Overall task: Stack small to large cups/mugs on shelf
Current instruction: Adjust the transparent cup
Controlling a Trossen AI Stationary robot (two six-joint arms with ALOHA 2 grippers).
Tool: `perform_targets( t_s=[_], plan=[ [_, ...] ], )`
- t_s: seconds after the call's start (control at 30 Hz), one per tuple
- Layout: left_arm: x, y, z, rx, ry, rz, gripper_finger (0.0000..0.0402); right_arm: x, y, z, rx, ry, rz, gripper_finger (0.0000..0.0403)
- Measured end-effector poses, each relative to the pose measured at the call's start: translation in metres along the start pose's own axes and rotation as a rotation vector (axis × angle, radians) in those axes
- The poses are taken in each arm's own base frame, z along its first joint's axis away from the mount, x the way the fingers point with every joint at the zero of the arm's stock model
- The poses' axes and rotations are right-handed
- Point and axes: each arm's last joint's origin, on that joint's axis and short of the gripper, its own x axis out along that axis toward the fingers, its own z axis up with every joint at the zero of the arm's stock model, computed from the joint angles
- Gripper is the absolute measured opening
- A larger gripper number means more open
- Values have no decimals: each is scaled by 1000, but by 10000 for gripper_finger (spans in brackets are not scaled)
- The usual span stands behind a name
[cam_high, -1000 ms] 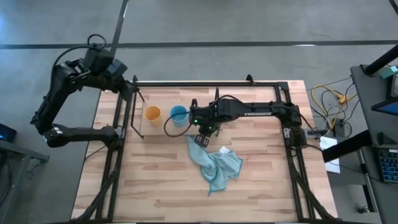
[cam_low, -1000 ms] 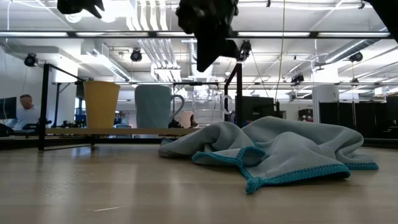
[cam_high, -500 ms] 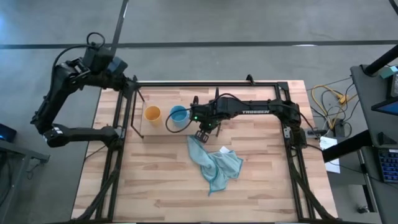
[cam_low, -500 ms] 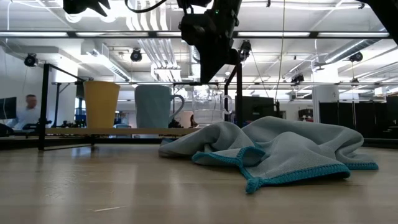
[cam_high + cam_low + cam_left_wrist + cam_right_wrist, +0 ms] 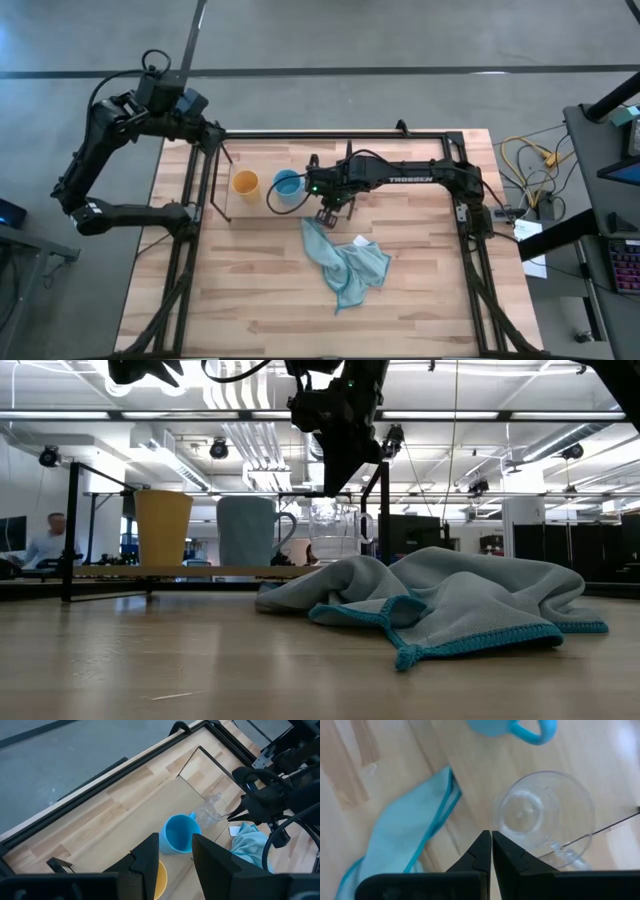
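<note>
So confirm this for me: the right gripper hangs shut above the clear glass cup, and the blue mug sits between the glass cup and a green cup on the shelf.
One slip: that cup is yellow-orange, not green, as the high view shows. The rest holds: the right gripper hangs shut above the clear glass cup, and the blue mug sits between the two on the shelf.

floor [image 5: 400, 40]: grey concrete; ceiling: white ducts [image 5: 235, 390], strip lights [image 5: 500, 416]; person [image 5: 45, 540] seated far off

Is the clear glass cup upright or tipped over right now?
Upright: the right wrist view looks straight down into the clear glass cup's round open mouth, beside the blue mug.
</note>
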Motion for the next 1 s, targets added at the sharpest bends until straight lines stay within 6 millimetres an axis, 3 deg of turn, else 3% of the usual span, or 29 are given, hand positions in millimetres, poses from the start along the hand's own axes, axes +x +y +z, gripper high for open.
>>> perform_targets(
  t_s=[0.27,0.47,0.7,1.0],
  plan=[
    [0,0,0,0,1,0,102,0,-2,1,-57,-1,-5,8],
    [1,0,0,-1,2,0,102,-1,-1,0,-270,1,2,8],
    [1,0,1,-1,3,0,102,-3,4,-1,-385,6,36,8],
    [4,0,2,-5,12,0,102,17,9,-1,-401,52,23,8]
  ],
)
